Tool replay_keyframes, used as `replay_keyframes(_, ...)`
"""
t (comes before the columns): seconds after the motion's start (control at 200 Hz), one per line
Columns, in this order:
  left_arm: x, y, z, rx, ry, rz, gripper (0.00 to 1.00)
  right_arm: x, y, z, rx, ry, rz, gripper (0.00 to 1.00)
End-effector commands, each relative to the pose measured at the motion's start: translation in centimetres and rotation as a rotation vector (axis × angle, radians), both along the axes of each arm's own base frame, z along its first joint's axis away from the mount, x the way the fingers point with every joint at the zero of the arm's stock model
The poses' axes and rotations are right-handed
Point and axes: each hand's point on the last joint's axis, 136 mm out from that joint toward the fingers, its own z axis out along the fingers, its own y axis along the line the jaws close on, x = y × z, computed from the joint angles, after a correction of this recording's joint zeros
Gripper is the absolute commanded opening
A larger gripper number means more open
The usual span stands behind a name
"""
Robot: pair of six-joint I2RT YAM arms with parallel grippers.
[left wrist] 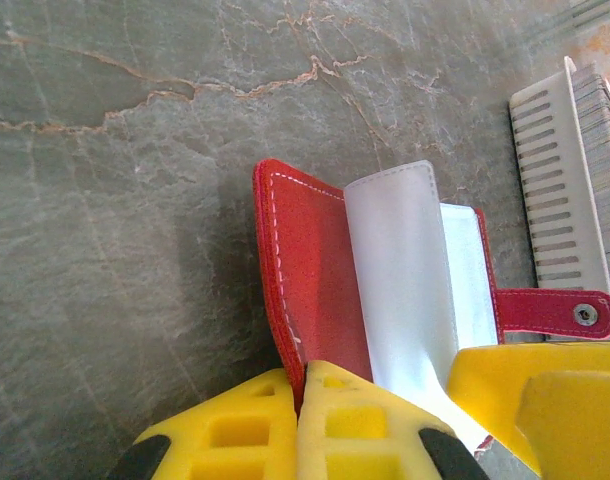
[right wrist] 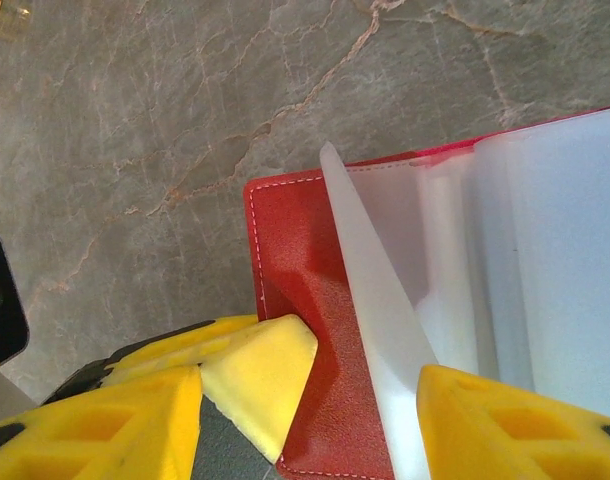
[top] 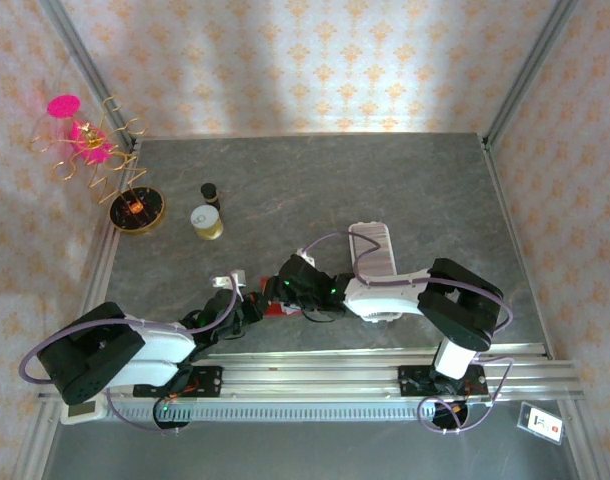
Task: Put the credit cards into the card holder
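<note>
Card holder lies open on the grey marbled surface, centre of the left wrist view. Its red cover is spread out, a pale plastic leaf arches up from the spine, and the strap w/ metal snap sticks out to the right. In the top view it's a small red patch at lower centre, btwn the two arm tips.

L end effector, bottom centre of its own view, is clenched: both yellow fingers are pressed together on the near edge of the red cover.

R end effector is released, jaws apart. One yellow finger sits at lower left beside the red inner cover, the other at lower right over the pale leaves. One leaf stands edge-on btwn them, not squeezed. An R finger also shows as a yellow block at lower right of the left wrist view, against the pale leaf.

Credit cards stand packed in a slotted white rack at the right edge of that view, just beside the strap. Top view puts the rack right of centre, above the R arm. Whether any card sits in the holder: can't tell.

Upper left of the top view: gold wire stand w/ pink bits on a round base, plus a gold jar & small dark bottle, all well apart from the holder.
</note>
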Motion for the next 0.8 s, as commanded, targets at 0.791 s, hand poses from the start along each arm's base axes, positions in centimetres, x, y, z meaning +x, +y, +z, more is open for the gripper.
replay_keyframes(0.791,-0.3,5.3,1.3,0.083,-0.066,0.198,0.18,-0.6,1.6,-0.4,0.12,0.046,-0.005,0.57)
